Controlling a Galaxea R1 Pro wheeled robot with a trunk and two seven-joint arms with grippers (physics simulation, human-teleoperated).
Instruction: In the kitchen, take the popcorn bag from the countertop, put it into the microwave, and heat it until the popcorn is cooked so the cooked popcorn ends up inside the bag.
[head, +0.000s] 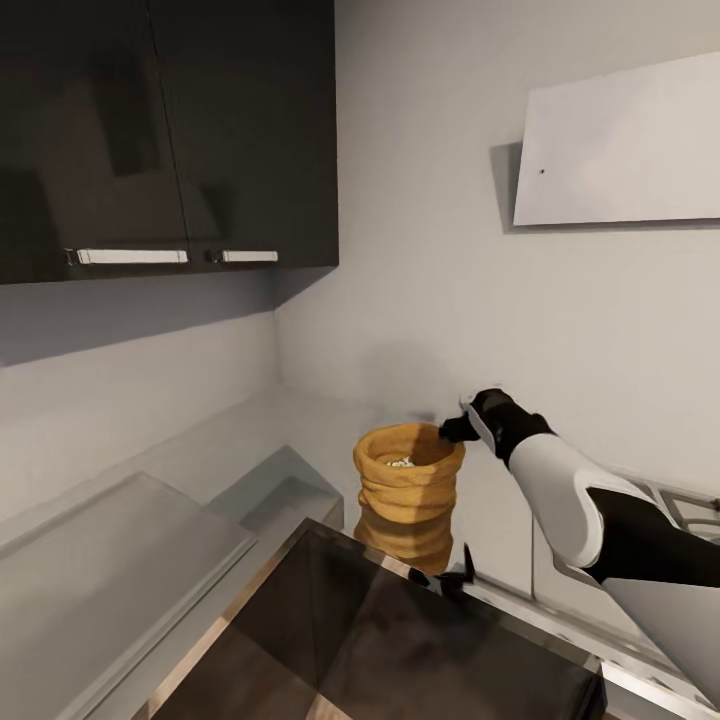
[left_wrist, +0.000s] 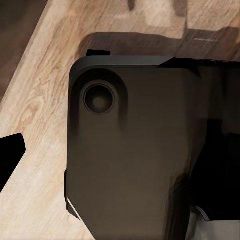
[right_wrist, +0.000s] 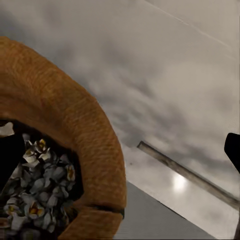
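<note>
The popcorn bag (head: 409, 485) stands upright on the grey countertop (head: 215, 450), back toward the corner where two pale walls meet, its foot hidden by the glossy dark surface (head: 420, 640) just in front of it. Dark upper cabinets (head: 165, 130) with pale bar handles hang over the worktop to the left, and a flat white panel (head: 620, 145) sits high on the wall to the right. The right gripper (head: 455, 428) reaches in over the far side of the bag's rolled rim; from the right wrist camera one dark finger (right_wrist: 9, 160) sits inside the mouth against the popped kernels (right_wrist: 42, 187) and the other (right_wrist: 232, 150) is outside the rim, so the fingers are spread across the rim with a wide gap. Whether they touch the cloth I cannot tell. The sack is mustard-yellow, wrinkled and cloth-like, its rim thick and rounded. The left wrist camera looks down on a dark, rounded robot housing (left_wrist: 135, 150) above wood-grain flooring (left_wrist: 40, 100); the left fingers' state cannot be made out there.
</note>
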